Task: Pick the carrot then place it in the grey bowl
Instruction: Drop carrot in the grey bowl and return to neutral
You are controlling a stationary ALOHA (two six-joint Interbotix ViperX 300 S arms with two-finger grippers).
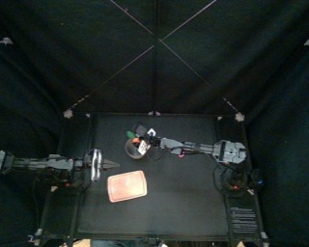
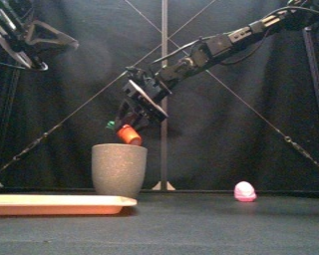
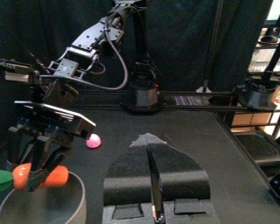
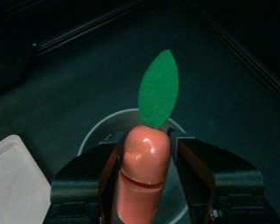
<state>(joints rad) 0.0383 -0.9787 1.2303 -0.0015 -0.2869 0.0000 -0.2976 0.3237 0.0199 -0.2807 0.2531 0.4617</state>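
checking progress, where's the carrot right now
In the front view the carrot hangs just above the rim of the grey bowl, left of centre, clamped in the right end effector; it is not yet inside.

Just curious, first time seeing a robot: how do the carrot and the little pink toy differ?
The carrot is orange with a green leaf; the pink toy has no leaf. The carrot is long, the pink toy rounded. The right pincer holds the carrot above the grey bowl; the pink toy rests on the table, untouched. Both are small.
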